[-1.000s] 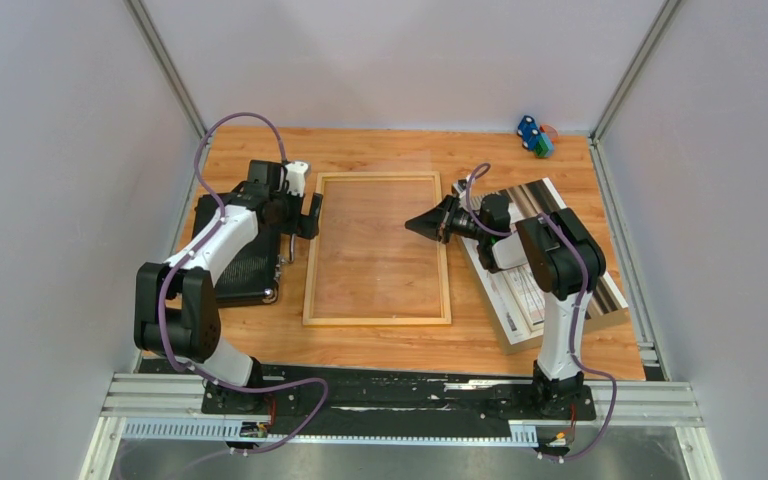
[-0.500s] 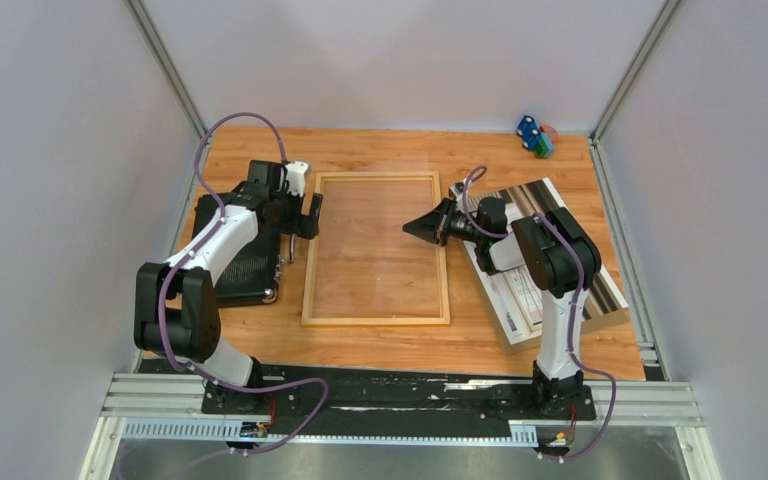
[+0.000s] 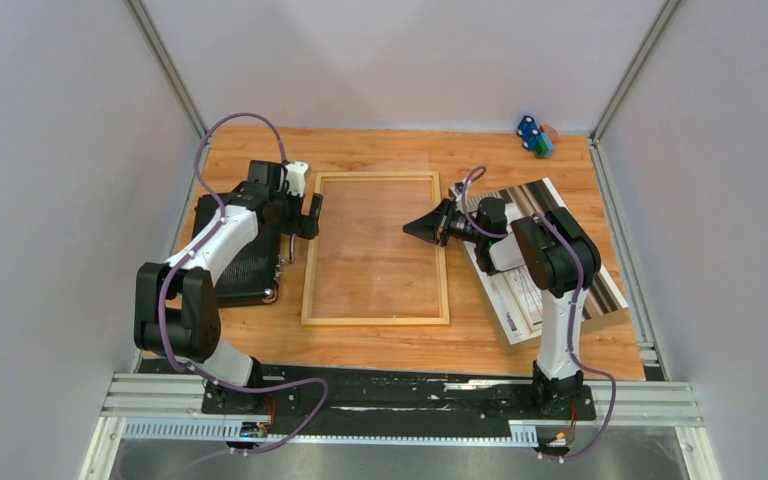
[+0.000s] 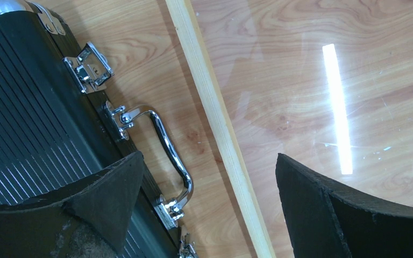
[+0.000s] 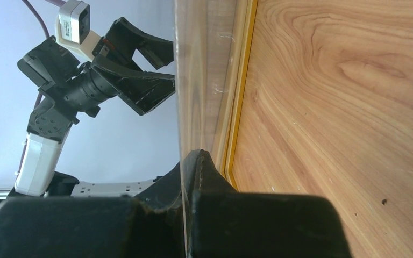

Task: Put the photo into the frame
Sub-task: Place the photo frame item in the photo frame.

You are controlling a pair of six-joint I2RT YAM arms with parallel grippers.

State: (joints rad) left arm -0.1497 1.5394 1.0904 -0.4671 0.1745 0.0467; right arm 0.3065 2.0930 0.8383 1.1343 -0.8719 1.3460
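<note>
"How many of each thing?"

"One frame [image 3: 375, 318] flat on the table [image 3: 380, 150], one photo [image 3: 525, 193] lying just right of it, one black case [image 3: 245, 265] on the left."

"And the grippers?"

"The left gripper [image 3: 312, 215] is spread wide over the frame's left rail. Only the right wrist view shows the right gripper [image 5: 193, 161] pinched on a clear pane [image 5: 193, 80]."

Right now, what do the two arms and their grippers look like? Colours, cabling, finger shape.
The left arm and right arm match: white link shells between black joint housings, with a purple cable looping loosely along each. The left gripper and right gripper are all black, with broad wedge-shaped fingers faced in rough black padding. A white camera block sits at the left wrist.
</note>
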